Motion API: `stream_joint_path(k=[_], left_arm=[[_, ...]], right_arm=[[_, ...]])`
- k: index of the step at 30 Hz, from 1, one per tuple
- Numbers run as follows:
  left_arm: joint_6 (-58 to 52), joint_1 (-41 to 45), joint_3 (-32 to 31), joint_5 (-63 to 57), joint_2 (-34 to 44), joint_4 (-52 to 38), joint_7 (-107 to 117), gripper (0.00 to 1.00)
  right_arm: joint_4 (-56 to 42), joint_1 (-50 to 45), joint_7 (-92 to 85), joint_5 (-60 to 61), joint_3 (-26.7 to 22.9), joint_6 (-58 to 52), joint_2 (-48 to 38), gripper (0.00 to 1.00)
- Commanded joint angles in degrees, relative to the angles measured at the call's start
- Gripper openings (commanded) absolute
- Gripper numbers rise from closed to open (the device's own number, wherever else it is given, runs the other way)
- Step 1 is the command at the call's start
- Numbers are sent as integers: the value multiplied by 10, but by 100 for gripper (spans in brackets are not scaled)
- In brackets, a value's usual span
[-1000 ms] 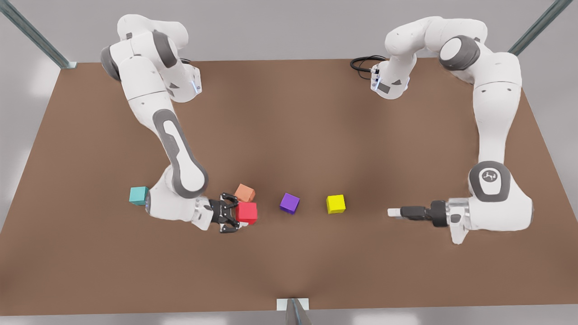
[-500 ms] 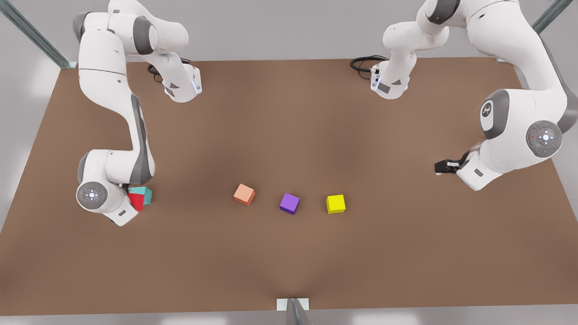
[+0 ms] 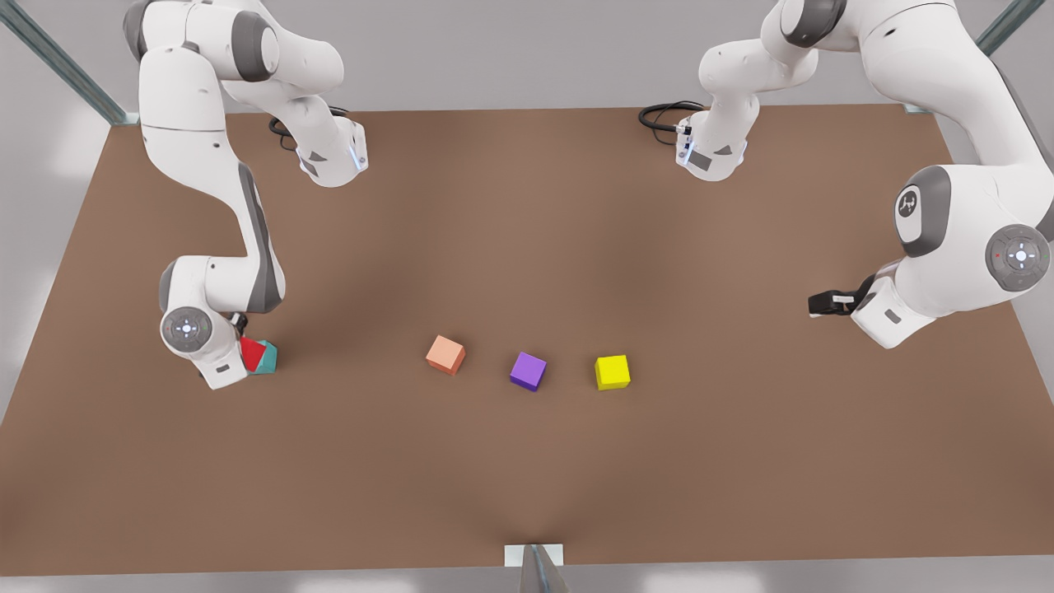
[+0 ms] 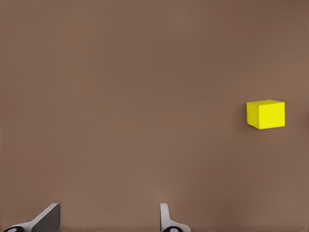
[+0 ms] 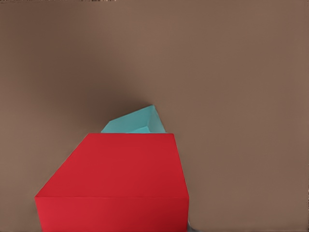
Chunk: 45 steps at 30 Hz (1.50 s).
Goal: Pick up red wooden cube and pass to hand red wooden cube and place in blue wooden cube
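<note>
A small red cube (image 3: 251,354) sits over a teal blue cube (image 3: 268,358) near the front view's left edge of the brown worktop (image 3: 527,478). The red cube partly covers the blue one and looks tilted; whether it rests on it or hangs just above cannot be told. The right gripper (image 3: 239,346) is hidden under its own white wrist there, so whether its fingers are pinching the cube or spread cannot be told. In the right wrist view the red cube (image 5: 116,186) looms close, with the blue cube (image 5: 137,123) peeking out behind it.

The red cube looks light, stiff and matte, likely not slippery; two opposite flat faces would make the surest hold.

The left gripper (image 3: 827,303) waits at the front view's right with nothing in it, its fingers (image 4: 46,220) spread. A yellow cube (image 4: 265,114) lies ahead of it.
</note>
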<state>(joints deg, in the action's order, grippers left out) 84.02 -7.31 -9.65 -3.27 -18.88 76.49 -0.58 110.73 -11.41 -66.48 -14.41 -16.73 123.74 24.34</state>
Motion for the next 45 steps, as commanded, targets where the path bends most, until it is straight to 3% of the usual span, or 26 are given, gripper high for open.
stream_joint_path(k=[1,11,12,13,24,30,33,38,39,42,45], left_arm=[[-1,0,0,-1,1,0,-15,100],[-2,0,-1,-2,1,0,-16,100],[-2,0,-1,-2,1,0,-16,100],[-2,0,-1,-1,1,0,-16,100],[-4,3,-2,0,1,2,-15,100],[-4,2,-2,1,1,2,-15,100],[-4,2,-2,0,1,2,-15,100],[-3,3,-2,0,1,2,-15,100],[-4,3,-2,0,1,2,-15,100],[-4,3,-2,0,1,2,-15,100],[-4,4,-2,0,1,2,-15,100]], right_arm=[[1,0,140,-2,-1,42,3,64],[35,10,148,-2,-2,83,9,65],[38,10,149,-2,-2,88,10,75],[38,11,150,-2,-2,89,11,100],[37,9,152,-1,-1,54,-17,100],[30,-21,154,46,6,-57,-73,100],[-22,-41,157,119,6,-143,-82,100],[-176,-35,510,199,6,-233,-39,100],[-234,-36,615,221,5,-295,-39,100],[-250,-38,644,204,-1,-418,-149,100],[-245,-34,645,193,-7,-452,-190,100]])
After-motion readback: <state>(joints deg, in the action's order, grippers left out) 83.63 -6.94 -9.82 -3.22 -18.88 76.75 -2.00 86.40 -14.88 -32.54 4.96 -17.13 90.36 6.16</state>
